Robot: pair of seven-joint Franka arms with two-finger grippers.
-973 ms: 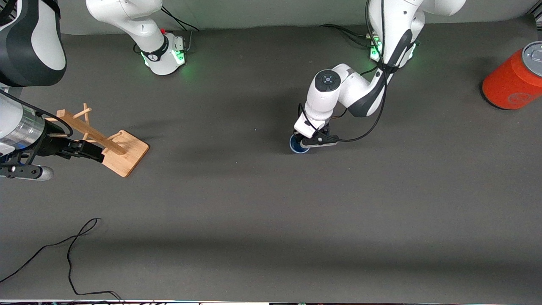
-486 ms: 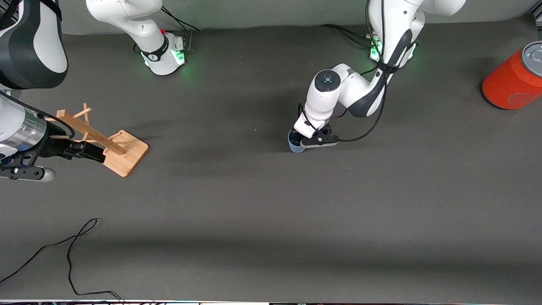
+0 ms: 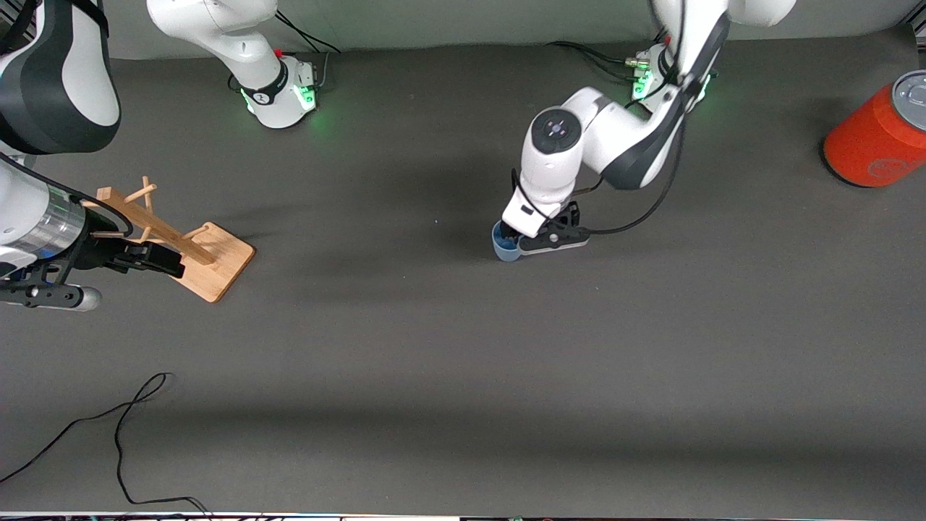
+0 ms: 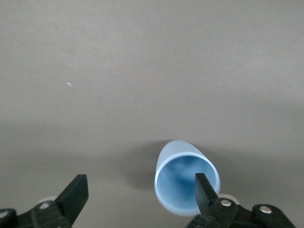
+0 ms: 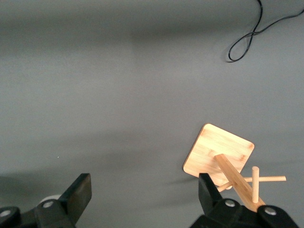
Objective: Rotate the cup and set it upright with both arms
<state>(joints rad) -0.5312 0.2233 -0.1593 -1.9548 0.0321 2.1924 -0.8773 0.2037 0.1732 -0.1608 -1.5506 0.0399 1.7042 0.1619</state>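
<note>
The pale-blue cup (image 3: pixel 503 244) stands on the grey table near the middle, mouth up. In the left wrist view the cup (image 4: pixel 183 183) shows its open mouth. My left gripper (image 3: pixel 532 241) hangs low over it, open wide (image 4: pixel 141 195). One of its fingertips (image 4: pixel 203 187) overlaps the cup's rim, while the other is well clear of the cup. My right gripper (image 3: pixel 148 258) waits open and empty (image 5: pixel 142 194) over the table at the right arm's end.
A wooden peg rack (image 3: pixel 184 242) stands upright on its square base beside the right gripper, also in the right wrist view (image 5: pixel 223 156). An orange can (image 3: pixel 875 134) sits at the left arm's end. A black cable (image 3: pixel 123 427) lies near the front edge.
The left arm has lifted and shifted slightly. The cup went from showing its dark-blue inside to showing its pale outer wall, mouth up. The right arm barely moved.
</note>
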